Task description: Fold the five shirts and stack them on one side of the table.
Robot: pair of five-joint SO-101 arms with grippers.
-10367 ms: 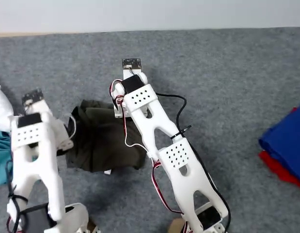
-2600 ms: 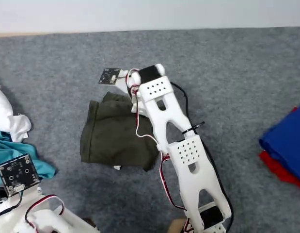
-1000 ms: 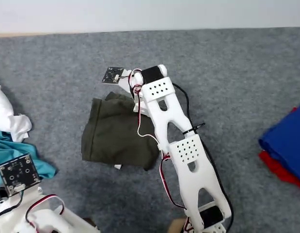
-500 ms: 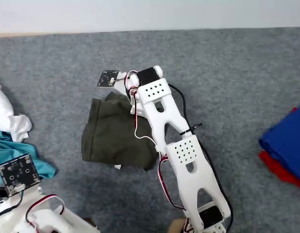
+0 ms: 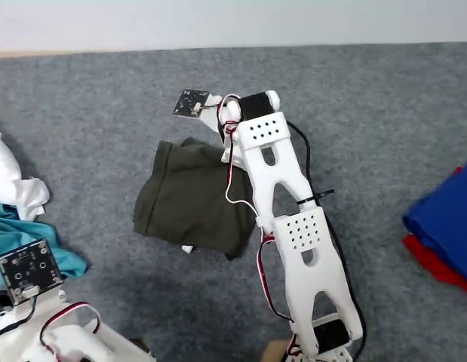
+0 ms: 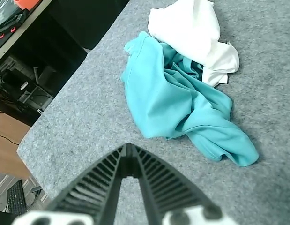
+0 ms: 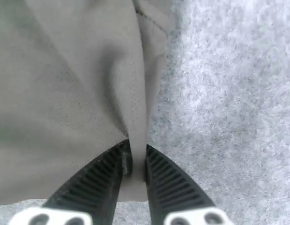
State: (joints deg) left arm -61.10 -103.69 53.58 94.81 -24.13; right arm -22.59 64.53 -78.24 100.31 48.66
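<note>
At mid-tabletop, a folded olive-green cotton shirt [image 5: 189, 200] is laid out as a compact, slightly skewed rectangle on the grey felt tabletop [image 5: 369, 113]. One edge of it, on the side toward the right arm [image 5: 290, 204], is pinched by the right jaws, which are nearly closed on a raised ridge of the cloth.

Status, as judged:
- A folded blue fabric shirt [image 5: 447, 215] is seen lying on a red fabric shirt [image 5: 429, 260] at the tabletop's right edge, both partly cut off. These are taken as the stack, two of five done.
- The olive shirt is taken as folded but not yet stacked, and it is well apart from the blue/red pair.
- A crumpled teal shirt [image 6: 182, 108] and a crumpled white shirt [image 6: 194, 35] are heaped touching at the left edge, both unfolded.

The left jaws are shut tip to tip with nothing held, above bare felt near the teal shirt.

Left to do: the olive shirt is to be moved onto the stack, then two folds and two placements.
</note>
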